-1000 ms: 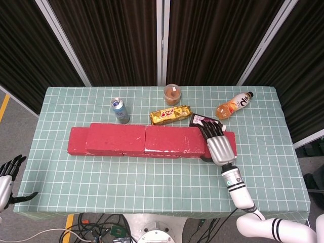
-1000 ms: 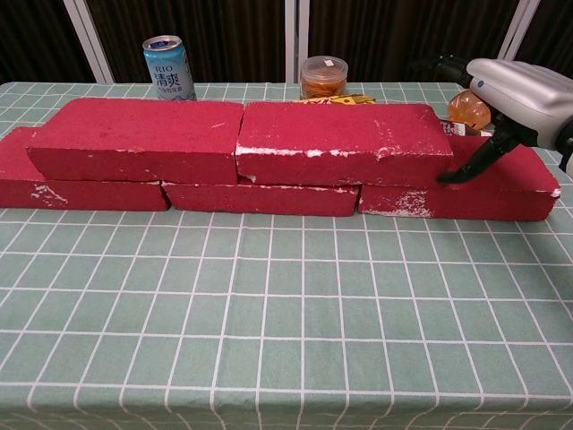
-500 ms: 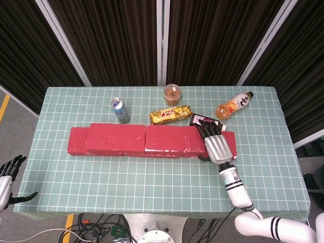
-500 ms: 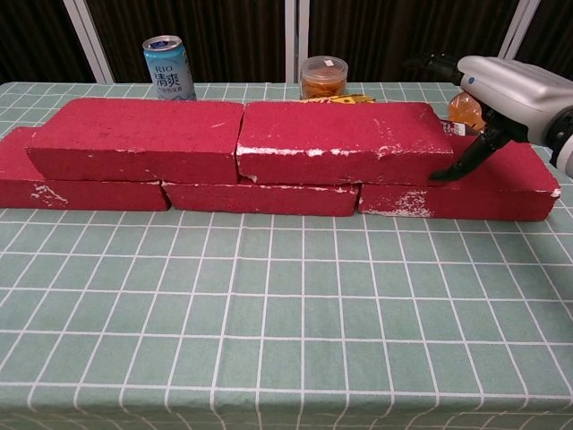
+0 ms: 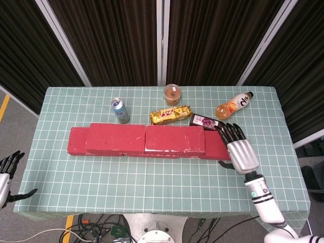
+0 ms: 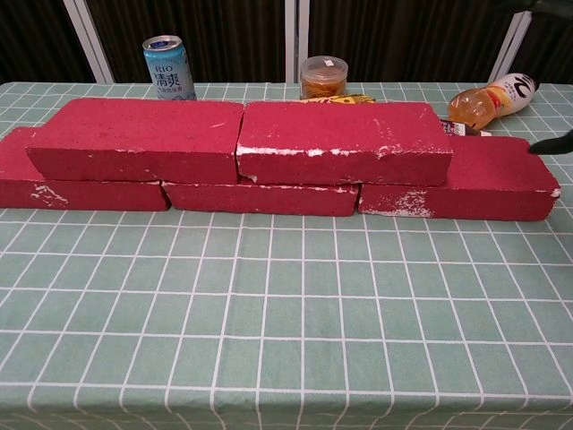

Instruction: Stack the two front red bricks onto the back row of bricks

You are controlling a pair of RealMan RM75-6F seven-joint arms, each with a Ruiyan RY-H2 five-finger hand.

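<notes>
Two red bricks lie on top of the back row: the left top brick and the right top brick, end to end. Under them the bottom row shows its left brick, middle brick and right brick. My right hand hovers just past the right brick's end, fingers spread, holding nothing; in the chest view only a dark fingertip shows at the right edge. My left hand hangs off the table's front left corner, fingers apart and empty.
Behind the bricks stand a blue can, a snack jar, a yellow snack bar, a dark packet and a lying orange juice bottle. The green checked table spreads in front.
My right hand has drawn away to the right and toward the front, off the right bottom brick. The bricks and my left hand stay where they were.
</notes>
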